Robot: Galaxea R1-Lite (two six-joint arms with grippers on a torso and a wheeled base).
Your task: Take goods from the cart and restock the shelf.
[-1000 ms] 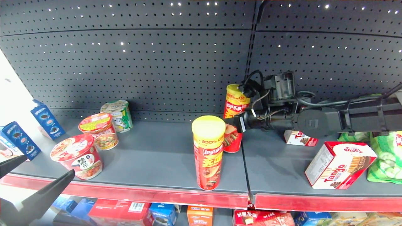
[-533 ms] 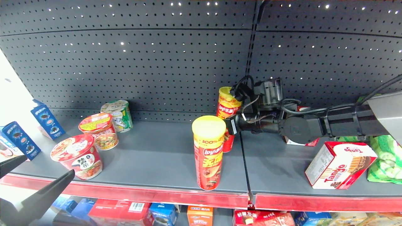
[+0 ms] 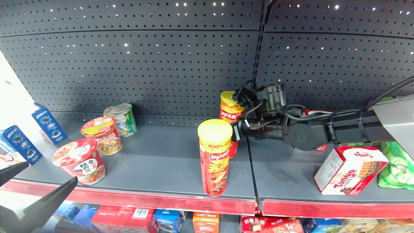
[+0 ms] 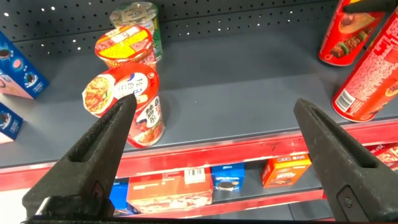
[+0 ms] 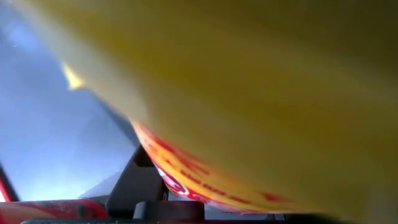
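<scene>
Right claw [image 3: 234,132] reaches in from the robot's right, deep over the shelf [image 3: 161,158], and is clamped on the middle of a chip can [image 3: 228,109]. This red can with a yellow lid stands roughly upright near the dark pegboard back wall [image 3: 161,64]. Its base is hidden behind a second chip can [image 3: 215,155], so contact with the shelf cannot be judged. The second chip can stands upright near the shelf's red front edge, just in front of the held one. In the right wrist view, the held can's yellow and red surface [image 5: 249,93] sits very close to the camera.

Low at the robot's left, in front of the shelf edge, the left claw [image 4: 214,106] hangs with its two dark fingers spread wide and nothing between them.

Toward the shelf's left end stand three instant noodle cups: a red cup [image 3: 79,161] near the front, a second cup [image 3: 103,134] behind it, and a green cup [image 3: 121,118] farthest back. Blue boxes [image 3: 48,123] stand at the far left. On the right part of the shelf lie a red and white wafer box [image 3: 349,170] and a green bag [image 3: 396,161].
</scene>
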